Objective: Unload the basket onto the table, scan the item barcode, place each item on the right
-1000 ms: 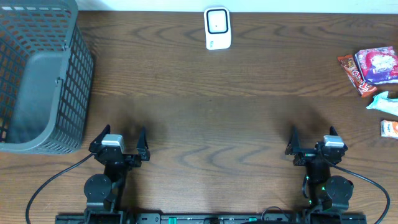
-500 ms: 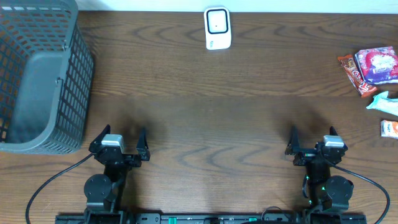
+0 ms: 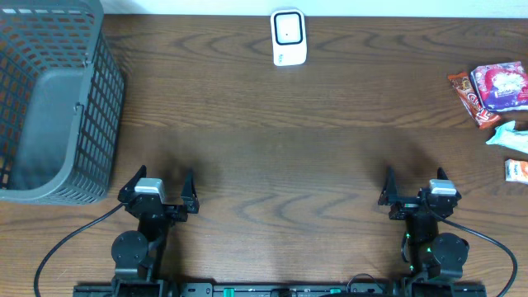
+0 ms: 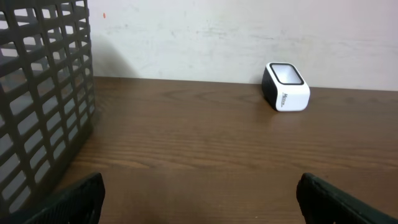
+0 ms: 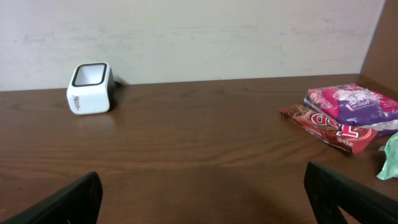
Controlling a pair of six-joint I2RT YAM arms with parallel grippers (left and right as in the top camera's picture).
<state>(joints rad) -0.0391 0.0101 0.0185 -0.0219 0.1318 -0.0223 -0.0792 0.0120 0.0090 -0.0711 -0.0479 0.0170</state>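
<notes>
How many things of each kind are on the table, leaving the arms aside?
gray mesh basket: 1
white barcode scanner: 1
snack packets: 4 (red bar wrapper, pink-purple pack, mint-green packet, orange-white packet)
Total: 6

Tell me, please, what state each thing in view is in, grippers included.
basket, upright, nothing visible inside
scanner, standing, window facing up
red packet, lying flat, partly under the purple packet
purple packet, lying flat, overlapping the red one
pale green packet, lying flat, partly out of frame
orange packet, lying flat, partly out of frame
left gripper, open, empty
right gripper, open, empty
</notes>
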